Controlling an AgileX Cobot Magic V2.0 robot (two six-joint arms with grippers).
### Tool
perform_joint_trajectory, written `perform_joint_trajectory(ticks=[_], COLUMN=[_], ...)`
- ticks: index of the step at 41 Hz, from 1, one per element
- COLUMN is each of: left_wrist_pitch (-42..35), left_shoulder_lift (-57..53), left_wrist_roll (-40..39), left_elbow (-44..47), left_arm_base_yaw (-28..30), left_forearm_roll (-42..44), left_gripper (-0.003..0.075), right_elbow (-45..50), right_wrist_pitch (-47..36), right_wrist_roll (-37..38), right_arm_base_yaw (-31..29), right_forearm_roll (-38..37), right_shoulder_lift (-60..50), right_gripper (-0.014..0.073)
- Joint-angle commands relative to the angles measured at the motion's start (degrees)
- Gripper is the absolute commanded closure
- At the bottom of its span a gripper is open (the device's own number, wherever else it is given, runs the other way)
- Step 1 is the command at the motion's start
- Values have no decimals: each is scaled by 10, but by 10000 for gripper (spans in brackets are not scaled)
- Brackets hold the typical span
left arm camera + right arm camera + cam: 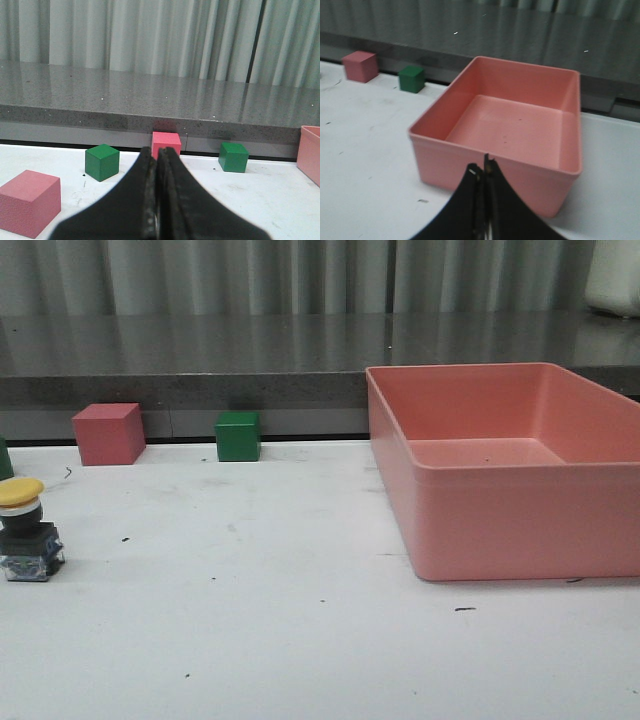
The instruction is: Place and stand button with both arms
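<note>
Nearest in the front view, the small push-button with a round yellow cap, black body and clear bluish base (25,530) stands upright on the white tabletop (250,620) at about nine o'clock, touching nothing. At three o'clock sits the large open-topped pink plastic bin (500,530); farther back, around eleven o'clock, a pink cube (108,433) and a small green cube (238,436) rest near the table's rear edge.

Neither gripper appears in the front view. The left wrist view shows the black two-finger left gripper (156,165) with fingers pressed together on nothing, plus another pink cube (28,201) and green cube (102,161) close by. The right wrist view shows the black two-finger right gripper (483,172), likewise closed and empty, just before the bin's near wall.

Neither wrist view shows the button, so its position relative to either gripper cannot be told.
</note>
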Motion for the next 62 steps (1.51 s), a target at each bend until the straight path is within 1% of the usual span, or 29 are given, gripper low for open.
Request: perform_joint_trajectory(ticks=[1,10,14,19,31,38,58,60,62], left_wrist_pitch=[-50,-50,-50,-50,-50,-50,-50,-50,-50], left_shoulder_lift=[-13,-13,-13,-13,-13,-13,-13,-13,-13], left_wrist_roll=[-4,-4,-4,-4,-4,-4,-4,-4,-4], left_elbow=[8,8,8,8,8,8,8,8,8], left_arm_base_yaw=[1,1,1,1,1,1,1,1,1], left_forearm_roll=[-6,-6,-6,-6,-6,-6,-6,-6,-6], left_gripper=[740,740,740,740,740,740,740,740,740], right_elbow=[27,114,148,152,152,152,152,152,152], right_wrist_pitch=[-128,-235,-266,-247,-246,-246,-247,-247,-247], right_wrist_roll=[-10,-10,-10,-10,-10,-10,-10,0,36], right_arm_base_yaw=[-23,-23,-24,-33,-39,-61,-61,-61,-59], right_forearm_roll=[11,11,11,11,11,11,8,-3,-36], right_shoulder_lift=[-8,-44,-51,-54,-54,-54,-54,-54,-54], right_gripper=[711,711,711,711,711,711,711,711,711])
